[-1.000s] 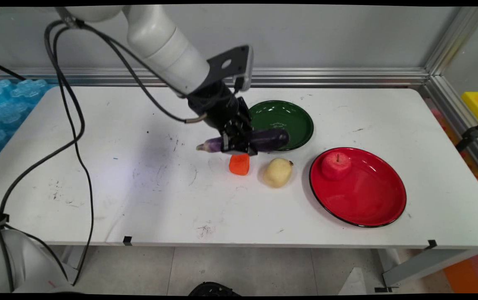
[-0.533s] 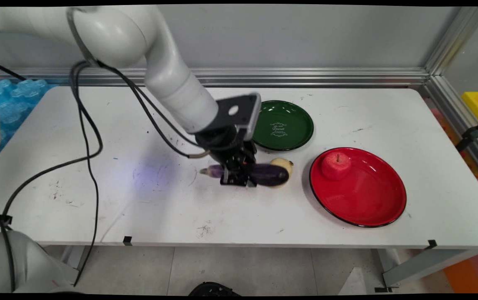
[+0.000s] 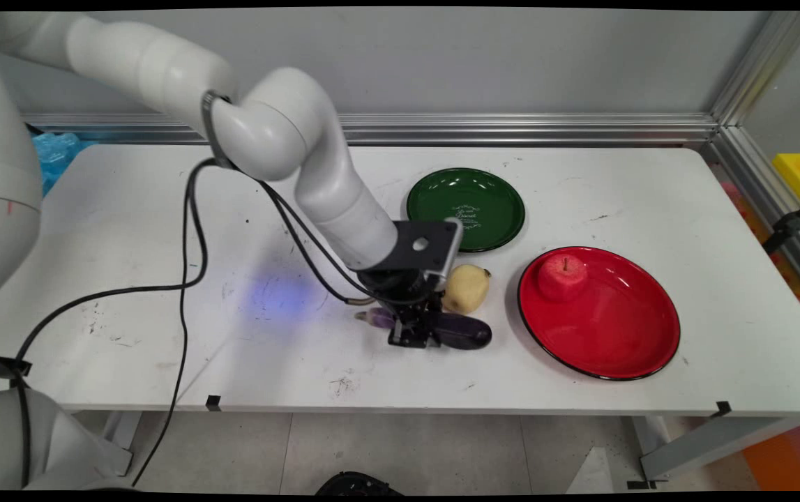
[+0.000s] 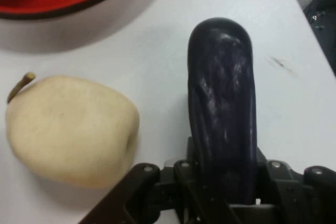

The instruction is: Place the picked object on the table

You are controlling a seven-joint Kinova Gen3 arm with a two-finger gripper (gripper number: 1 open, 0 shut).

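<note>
In the main view the black gripper [image 3: 415, 333] is low over the white table [image 3: 162, 279], its jaws closed across the middle of a dark purple eggplant [image 3: 466, 332] that lies lengthwise at table level, pale stem end [image 3: 372, 318] to the picture's left and rounded end to the right; whether it rests on the table or hangs just above cannot be told. A pale yellow pear [image 3: 466, 287] sits just behind the eggplant, very near the gripper. A red plate [image 3: 623, 348] to the right holds a red apple [image 3: 563, 277], and a green plate [image 3: 441, 202] stands farther back with small white ornamental lettering [image 3: 466, 214] in its well, too fine to read. In the hand view the eggplant [image 4: 223, 129] runs straight out from between the fingers, glossy and a little wrinkled. It looks like a light toy or model vegetable, fairly stiff, with a smooth skin that could slip or roll in the grip, so a hold across the thick mid-body, as here, seems soundest. The pear [image 4: 71, 129] lies beside it, apart by a narrow gap, stem [image 4: 20, 86] pointing away, and the red plate's rim [image 4: 79, 6] crosses the top. No brand or label shows on the fruit.
</note>
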